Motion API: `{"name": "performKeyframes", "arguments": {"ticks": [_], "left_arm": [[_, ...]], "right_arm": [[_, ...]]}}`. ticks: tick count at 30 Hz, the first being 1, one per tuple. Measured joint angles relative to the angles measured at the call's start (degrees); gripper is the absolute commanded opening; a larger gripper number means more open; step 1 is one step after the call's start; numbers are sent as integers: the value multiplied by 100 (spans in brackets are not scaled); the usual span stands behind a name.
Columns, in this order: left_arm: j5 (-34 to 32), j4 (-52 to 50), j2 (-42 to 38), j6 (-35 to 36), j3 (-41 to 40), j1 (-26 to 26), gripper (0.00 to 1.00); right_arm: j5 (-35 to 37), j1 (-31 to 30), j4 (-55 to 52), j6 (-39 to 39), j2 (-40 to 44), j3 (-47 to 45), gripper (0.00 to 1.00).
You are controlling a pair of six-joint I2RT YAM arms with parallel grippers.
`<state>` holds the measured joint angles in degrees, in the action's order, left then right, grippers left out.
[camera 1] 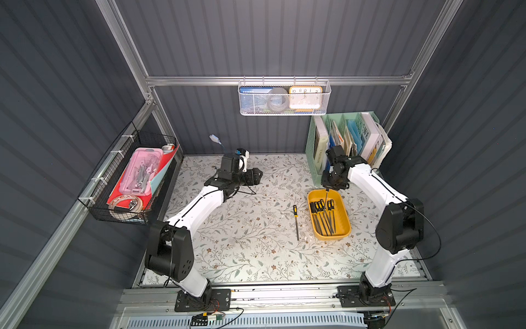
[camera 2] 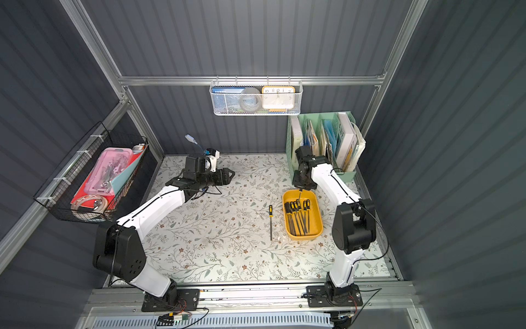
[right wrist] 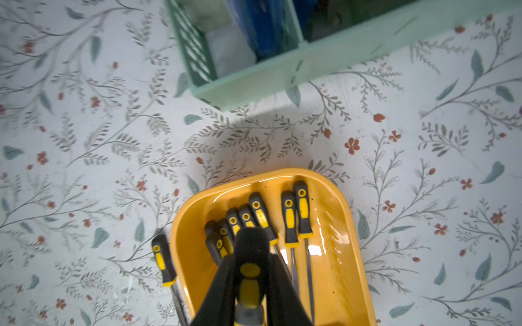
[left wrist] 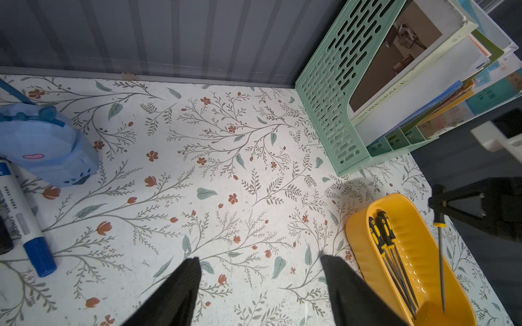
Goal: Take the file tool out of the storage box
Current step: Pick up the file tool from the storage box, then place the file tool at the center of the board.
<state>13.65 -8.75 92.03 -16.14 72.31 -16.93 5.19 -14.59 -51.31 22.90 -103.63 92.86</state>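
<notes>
Left wall: wire basket (camera 1: 113, 199), with a pink case (camera 1: 142, 171) lying in it.

Left arm reaches toward the back of the table (camera 1: 242, 242). The left gripper (camera 1: 257, 176) is raised and turned toward the right side. Its fingers (left wrist: 180, 290) are spread wide with nothing between them, only bare table below. The left wrist view also shows a blue marker (left wrist: 25, 225) lying flat, just beside a blue paw-print thing (left wrist: 48, 144).

Back rail, middle: mesh basket (camera 1: 284, 111) holding a clock (camera 1: 306, 96).

Mid-table: one loose file (camera 1: 296, 222) lies flat just beside the box on the left arm's side. It does not touch the box, runs along its long side, and its handle points to the back wall.

Box (camera 1: 341, 199), yellow, sits on the table at right with its long side running front to back. In both top views a bunch of files (camera 2: 297, 216) lies inside, handles toward the back.

Right gripper (right wrist: 251, 290) hangs over the back end of the box, pinching the file (right wrist: 250, 248) by its black-and-yellow handle. The handle is above the rim. The thin shaft (left wrist: 441, 262) hangs down, slightly tilted, with its tip over the box floor, apart from the files lying there. Cannot tell whether the tip touches the floor.

Back right corner: green organiser (camera 1: 311, 148), full of books, just behind the box.
</notes>
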Motion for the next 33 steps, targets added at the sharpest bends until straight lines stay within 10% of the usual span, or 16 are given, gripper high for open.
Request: {"name": "performKeyframes", "arguments": {"ticks": [16, 33], "left_arm": [[-87, 4, -28, -44, -118, 0, 76], [-192, -2, -179, -85, -282, 0, 76]], "right_arm": [[-640, -1792, 22, 2, -994, 529, 3], [-391, -2142, 50, 669, -1818, 529, 5]]}}
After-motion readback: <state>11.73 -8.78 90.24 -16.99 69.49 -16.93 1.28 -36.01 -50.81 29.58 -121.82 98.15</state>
